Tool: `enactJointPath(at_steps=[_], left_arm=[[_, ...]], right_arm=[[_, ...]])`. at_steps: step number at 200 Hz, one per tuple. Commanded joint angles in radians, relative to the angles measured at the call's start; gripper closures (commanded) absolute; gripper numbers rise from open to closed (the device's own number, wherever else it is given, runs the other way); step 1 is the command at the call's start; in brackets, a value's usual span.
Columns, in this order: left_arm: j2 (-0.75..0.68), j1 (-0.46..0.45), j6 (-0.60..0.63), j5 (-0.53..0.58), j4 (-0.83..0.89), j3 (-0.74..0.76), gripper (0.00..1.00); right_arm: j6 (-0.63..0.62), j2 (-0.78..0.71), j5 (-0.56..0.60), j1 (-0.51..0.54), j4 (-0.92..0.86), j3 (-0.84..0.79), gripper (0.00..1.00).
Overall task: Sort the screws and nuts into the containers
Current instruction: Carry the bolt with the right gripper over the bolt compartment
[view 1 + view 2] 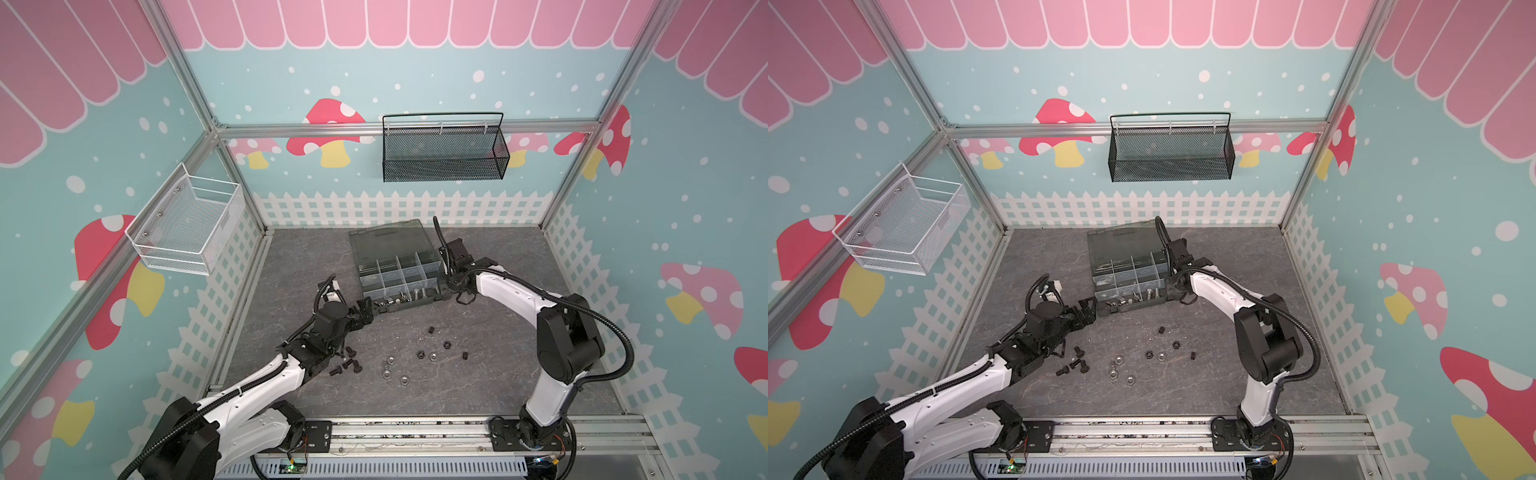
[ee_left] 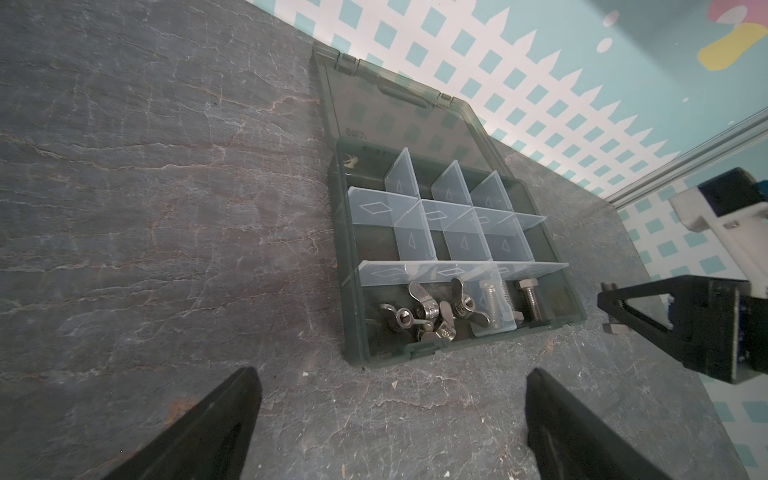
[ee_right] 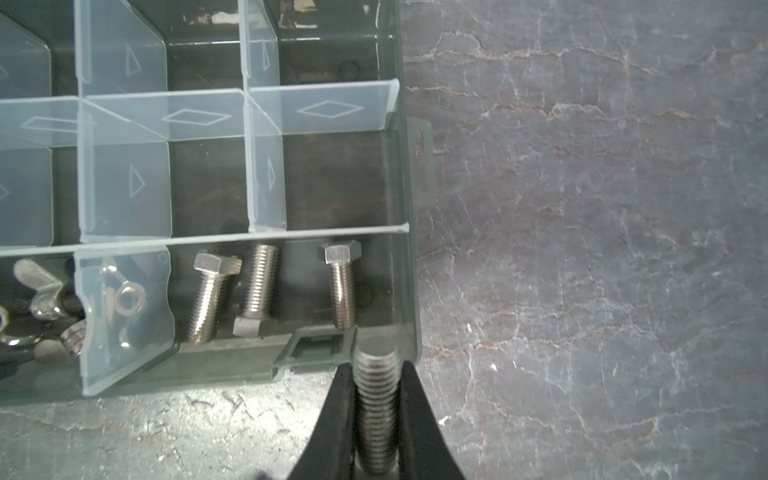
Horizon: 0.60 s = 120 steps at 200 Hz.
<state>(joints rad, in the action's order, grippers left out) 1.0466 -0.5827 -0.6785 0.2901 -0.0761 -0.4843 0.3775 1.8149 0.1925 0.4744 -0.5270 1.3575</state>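
The right gripper [image 3: 376, 368] is pinched tight on a long silver screw [image 3: 375, 399], with one black finger on each side of its threads. The screw is at the front corner of the grey box [image 3: 409, 270], right next to the latch [image 3: 316, 351]. It cannot be seen whether it touches the box wall. Just past it, in the end room of the front row, three more silver screws [image 3: 259, 282] lie flat on the box floor. In the next part of that row, shiny wing nuts [image 2: 428, 316] lie in a small heap. Clear walls split the rest of the box into more little rooms [image 2: 419, 245]. The lid [image 2: 399, 112] is open at the back. The left gripper [image 2: 392, 374] is spread wide and holds nothing. It hangs low over the table [image 1: 498, 374], just in front of the other front corner of the box. More small parts lie loose on the table in front of the box in both top views. Black screws [image 1: 356, 365] lie close by the left arm. Silver nuts [image 1: 390, 360] lie in the middle. Black nuts [image 1: 432, 330] are spread out a bit more to the right.
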Motion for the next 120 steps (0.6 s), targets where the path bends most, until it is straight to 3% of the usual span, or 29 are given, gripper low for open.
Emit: enactJointPath(at_steps=[1, 120], left_arm=[[-0.025, 0.008, -0.023, 0.023, 0.031, 0.009, 0.01], [-0.007, 0.008, -0.026, 0.021, 0.015, 0.004, 0.01]], right_arm=[[-0.059, 0.034, 0.024, -0.005, 0.023, 0.041, 1.00], [-0.129, 0.132, 0.040, -0.008, 0.087, 0.065, 1.00]])
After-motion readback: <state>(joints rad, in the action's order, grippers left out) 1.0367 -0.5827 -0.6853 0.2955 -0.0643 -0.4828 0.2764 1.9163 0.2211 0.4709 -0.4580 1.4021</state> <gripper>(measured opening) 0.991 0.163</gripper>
